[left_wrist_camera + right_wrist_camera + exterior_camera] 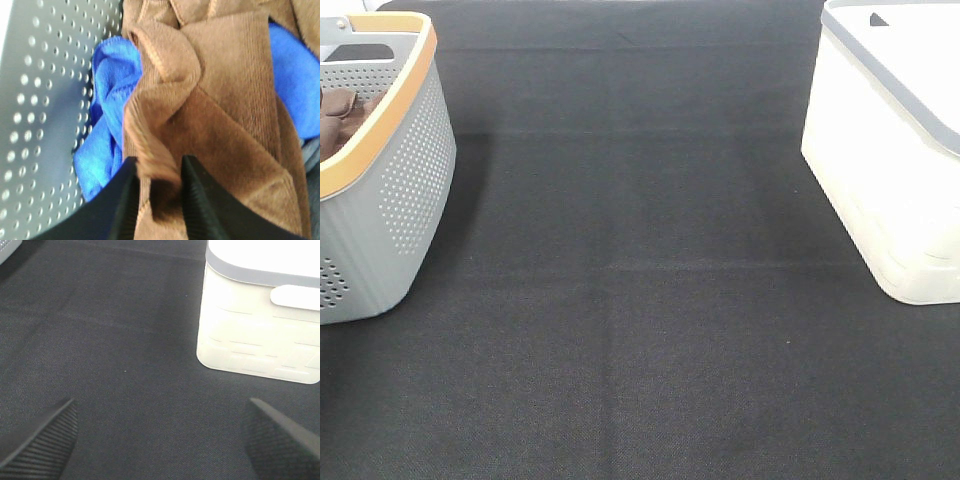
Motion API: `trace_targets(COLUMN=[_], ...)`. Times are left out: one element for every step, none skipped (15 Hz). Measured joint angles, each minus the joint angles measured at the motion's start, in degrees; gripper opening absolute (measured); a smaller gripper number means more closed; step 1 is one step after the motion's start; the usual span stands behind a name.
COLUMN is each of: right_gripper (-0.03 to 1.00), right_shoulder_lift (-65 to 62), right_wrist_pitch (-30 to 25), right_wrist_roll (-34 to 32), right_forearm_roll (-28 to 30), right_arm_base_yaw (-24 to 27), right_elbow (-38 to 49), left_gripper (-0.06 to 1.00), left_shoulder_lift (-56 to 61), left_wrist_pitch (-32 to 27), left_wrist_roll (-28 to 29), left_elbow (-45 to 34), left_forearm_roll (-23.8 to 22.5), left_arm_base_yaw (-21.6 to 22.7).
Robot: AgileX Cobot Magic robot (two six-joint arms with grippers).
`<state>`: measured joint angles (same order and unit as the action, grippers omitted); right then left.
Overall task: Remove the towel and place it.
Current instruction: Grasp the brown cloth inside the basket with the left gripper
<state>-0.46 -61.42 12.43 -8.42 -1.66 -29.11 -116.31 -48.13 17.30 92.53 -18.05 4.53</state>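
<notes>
A brown towel (220,100) lies crumpled inside the grey perforated basket (35,100). In the left wrist view my left gripper (157,192) is down in the basket, its two black fingers (125,205) closed on a raised fold of the brown towel. In the high view only a bit of the brown towel (345,115) shows inside the grey basket with an orange rim (410,190) at the far left; neither arm shows there. My right gripper (160,440) is open and empty above the black table.
A blue cloth (107,100) lies under and beside the brown towel in the basket. A white bin with a grey rim (890,170) stands at the right edge and shows in the right wrist view (260,335). Black cloth covers the table (640,300).
</notes>
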Motion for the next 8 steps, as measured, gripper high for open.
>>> trace_targets(right_gripper=[0.84, 0.84, 0.84, 0.84, 0.84, 0.84, 0.84, 0.84], right_shoulder_lift=[0.00, 0.00, 0.00, 0.00, 0.00, 0.00, 0.00, 0.00], right_wrist_pitch=[0.00, 0.00, 0.00, 0.00, 0.00, 0.00, 0.00, 0.00], right_wrist_roll=[0.00, 0.00, 0.00, 0.00, 0.00, 0.00, 0.00, 0.00], right_forearm_roll=[0.00, 0.00, 0.00, 0.00, 0.00, 0.00, 0.00, 0.00], right_arm_base_yaw=[0.00, 0.00, 0.00, 0.00, 0.00, 0.00, 0.00, 0.00], right_elbow=[0.00, 0.00, 0.00, 0.00, 0.00, 0.00, 0.00, 0.00], left_gripper=[0.28, 0.26, 0.19, 0.08, 0.08, 0.00, 0.00, 0.00], left_shoulder_lift=[0.00, 0.00, 0.00, -0.06, -0.06, -0.11, -0.11, -0.11], left_wrist_pitch=[0.63, 1.20, 1.89, 1.89, 1.89, 2.01, 2.01, 2.01], left_wrist_roll=[0.00, 0.00, 0.00, 0.00, 0.00, 0.00, 0.00, 0.00], left_elbow=[0.00, 0.00, 0.00, 0.00, 0.00, 0.00, 0.00, 0.00], left_forearm_roll=[0.00, -0.06, -0.06, -0.23, -0.23, -1.09, -1.09, -1.89], left_arm_base_yaw=[0.00, 0.00, 0.00, 0.00, 0.00, 0.00, 0.00, 0.00])
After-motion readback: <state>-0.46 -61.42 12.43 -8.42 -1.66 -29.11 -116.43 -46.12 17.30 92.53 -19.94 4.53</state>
